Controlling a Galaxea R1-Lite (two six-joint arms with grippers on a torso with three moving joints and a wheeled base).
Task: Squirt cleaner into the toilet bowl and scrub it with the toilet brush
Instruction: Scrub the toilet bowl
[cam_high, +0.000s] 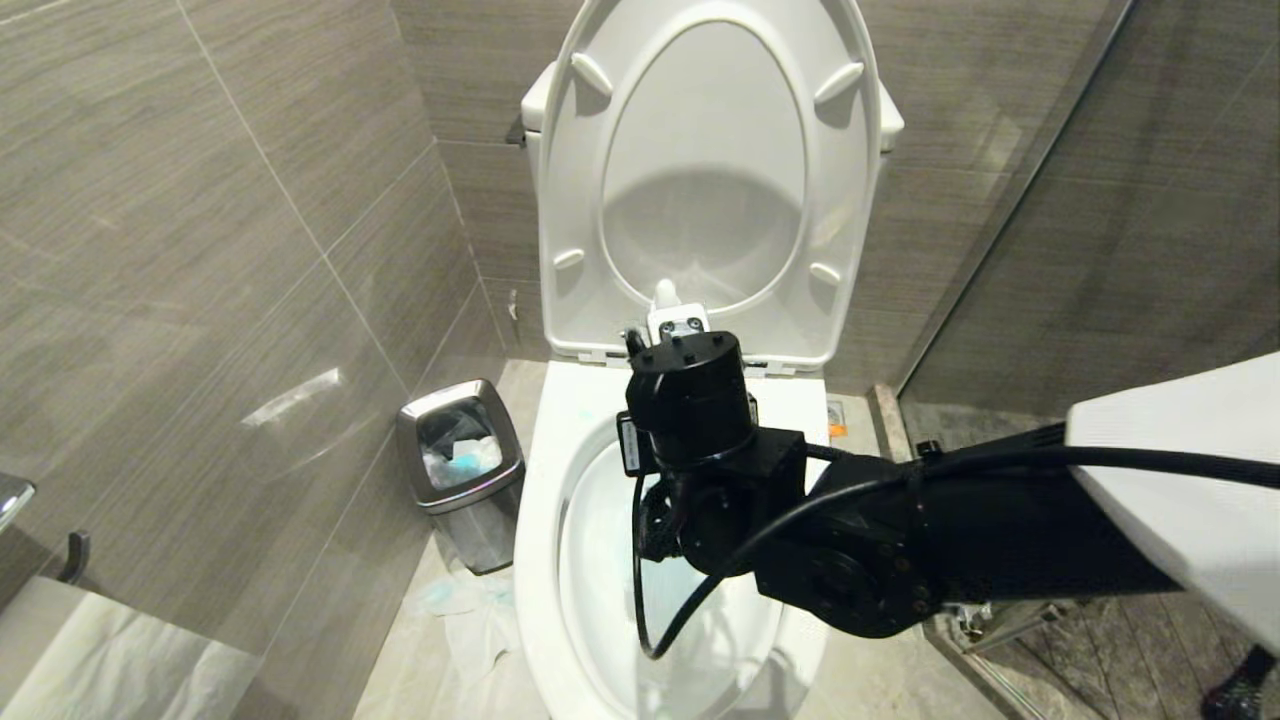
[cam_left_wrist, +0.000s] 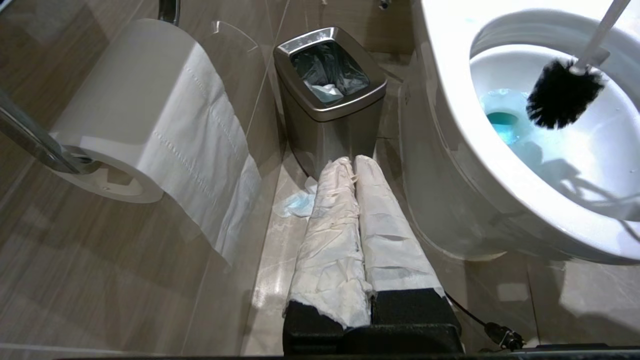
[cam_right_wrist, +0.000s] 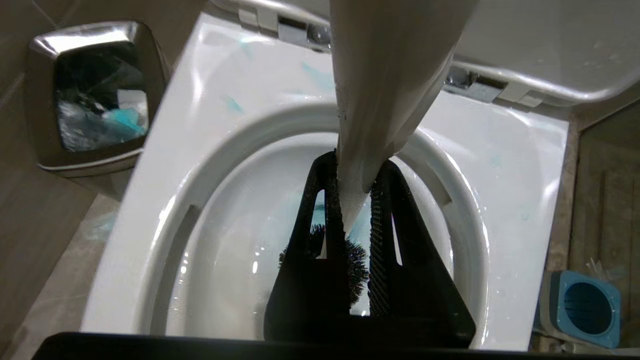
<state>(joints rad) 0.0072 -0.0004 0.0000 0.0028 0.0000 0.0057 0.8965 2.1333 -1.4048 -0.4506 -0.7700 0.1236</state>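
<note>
Right now your right gripper (cam_right_wrist: 356, 210) sits over the toilet bowl (cam_high: 545, 520), its fingers (cam_right_wrist: 382, 235) clamped narrow on the white handle of the toilet brush (cam_right_wrist: 380, 75). That handle runs down between the fingers, and its black bristle head (cam_left_wrist: 564, 93) hangs inside the bowl, just above the water, near the turquoise cleaner (cam_left_wrist: 502, 122) pooled at the bottom. Pale blue smears mark the ceramic deck behind the bowl opening. The seat and lid (cam_high: 705, 180) stand upright against the tank. You can see the brush's blue-topped holder (cam_right_wrist: 582, 307) on the floor beside the toilet, apart from the brush. Your left gripper (cam_left_wrist: 356, 165) is low beside the toilet, its paper-wrapped fingers (cam_left_wrist: 330, 240) pressed together holding nothing, pointing toward the steel bin (cam_left_wrist: 327, 95). A toilet-paper roll (cam_left_wrist: 145, 125) hangs on the wall nearby.
</note>
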